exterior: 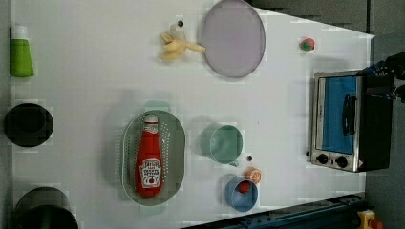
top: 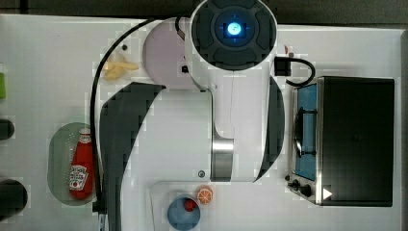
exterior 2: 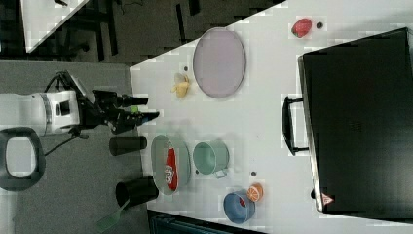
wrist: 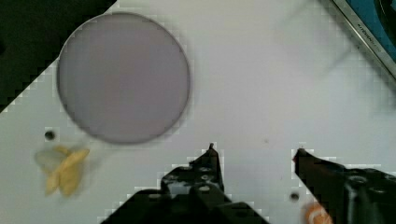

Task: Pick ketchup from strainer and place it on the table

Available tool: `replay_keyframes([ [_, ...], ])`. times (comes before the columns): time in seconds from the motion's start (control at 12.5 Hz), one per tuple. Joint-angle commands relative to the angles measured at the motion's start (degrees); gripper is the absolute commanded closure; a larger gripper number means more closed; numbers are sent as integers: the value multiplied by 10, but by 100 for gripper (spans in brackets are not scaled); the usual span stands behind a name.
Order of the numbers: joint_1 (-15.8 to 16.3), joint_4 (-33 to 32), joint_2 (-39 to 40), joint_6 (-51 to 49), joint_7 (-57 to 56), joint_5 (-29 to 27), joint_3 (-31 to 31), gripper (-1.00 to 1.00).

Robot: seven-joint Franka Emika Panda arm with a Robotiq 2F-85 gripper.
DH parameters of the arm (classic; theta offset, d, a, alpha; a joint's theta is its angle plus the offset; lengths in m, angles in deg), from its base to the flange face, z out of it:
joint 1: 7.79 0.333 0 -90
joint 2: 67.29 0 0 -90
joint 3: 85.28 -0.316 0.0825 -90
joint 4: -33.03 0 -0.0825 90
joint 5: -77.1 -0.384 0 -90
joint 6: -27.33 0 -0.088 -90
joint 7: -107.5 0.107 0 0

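Ketchup (exterior: 149,160) lies on its side inside the strainer (exterior: 177,143), in the lower left part of the left view, its white cap pointing toward the upper edge of that picture and its label facing up. In the top view the same bottle (top: 82,166) rests in the pale green basin (top: 57,159) at the lower left, beside the arm's dark cable. The white counter (exterior: 95,71) carries the rest: a grey-lilac plate (exterior: 233,38) near the upper middle of the left view, a peeled banana (exterior: 176,46) just beside the plate's left rim, a green cup (exterior: 224,143) right of the strainer, and a blue bowl (exterior: 241,194) holding a small red piece, with an orange slice (exterior: 253,175) touching its upper right rim. A toaster oven (exterior: 346,121) stands at the right of the left view, and a strawberry (exterior: 307,44) lies above it. The end effector (exterior 2: 143,108) hangs at the left of the right view, beyond the counter's left edge as that picture shows it and apart from the strainer. In the wrist view its fingers (wrist: 210,163) are spread with nothing between them, above bare counter near the plate.
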Motion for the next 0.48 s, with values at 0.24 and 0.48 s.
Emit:
replay_keyframes([
  [0.24,-51,-66,-86,-51,18,-31,-103,-99],
  [0.48,-38,-66,-71,-49,20,-31,-179,-100],
])
